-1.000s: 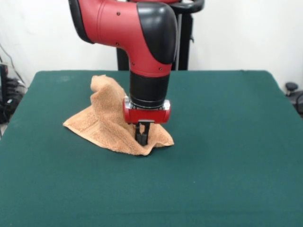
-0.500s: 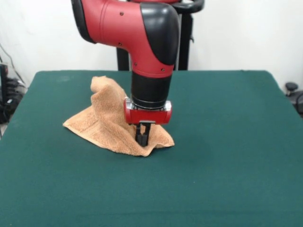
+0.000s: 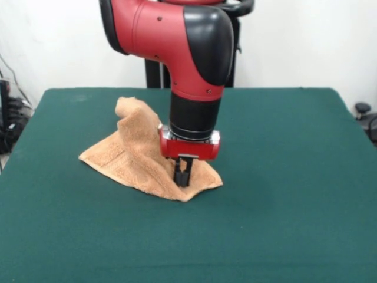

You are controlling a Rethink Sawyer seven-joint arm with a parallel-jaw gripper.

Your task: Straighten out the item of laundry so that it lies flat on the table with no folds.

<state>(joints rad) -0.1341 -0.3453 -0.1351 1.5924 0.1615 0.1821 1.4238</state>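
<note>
While gripper (image 3: 183, 178) fingers pinch near corner of hand towel (image 3: 135, 156), bunched remainder trails behind fingers toward picture's left on table (image 3: 283, 177).

The red and black arm's upper part is cut off by the picture's top edge. Its wrist and the black gripper (image 3: 182, 177) cover some of the right-hand part of the crumpled orange-tan terry towel (image 3: 132, 156), so the cloth behind them cannot be seen. The fingers are pinching cloth, not merely pressed into it. The towel's border bands and label cannot be made out. The dark green felt table (image 3: 283, 194) is cut off at the bottom edge and at both near corners.
</note>
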